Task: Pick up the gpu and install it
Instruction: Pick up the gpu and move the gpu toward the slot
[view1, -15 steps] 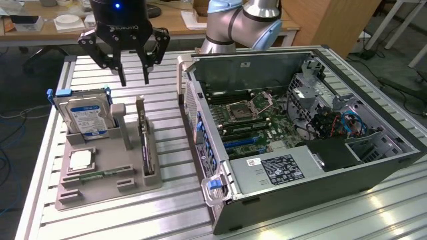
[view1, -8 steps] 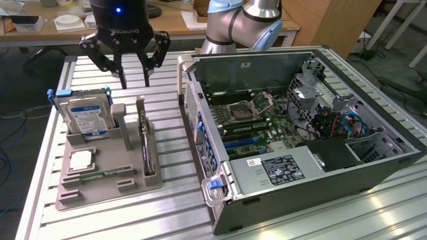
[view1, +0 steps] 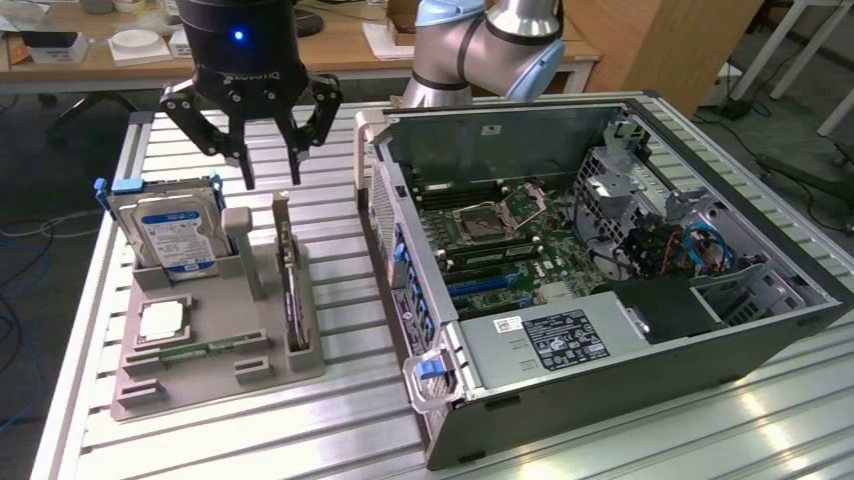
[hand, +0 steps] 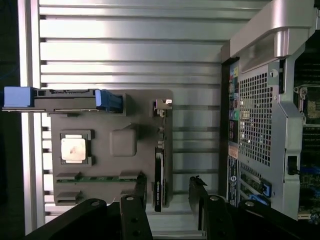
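Observation:
The gpu (view1: 292, 290) is a thin dark card standing on edge in a slot along one side of the grey holder (view1: 200, 385), its pale bracket (view1: 280, 215) at the far end. In the wrist view the gpu (hand: 158, 180) runs along the holder's (hand: 122, 142) edge next to the computer case. My gripper (view1: 271, 172) hangs open above the far end of the holder, over the bracket and apart from it. Its two dark fingers (hand: 141, 186) stand to either side of the card's line, with the gripper (hand: 168, 179) holding nothing.
A silver hard drive (view1: 167, 232) with a blue label stands upright in the holder, with a processor chip (view1: 160, 320) and a green memory stick (view1: 203, 350) lying nearby. The open computer case (view1: 641, 330) lies close on the exterior view's right, motherboard (view1: 501, 245) exposed. All rest on a slatted metal table (view1: 334, 420).

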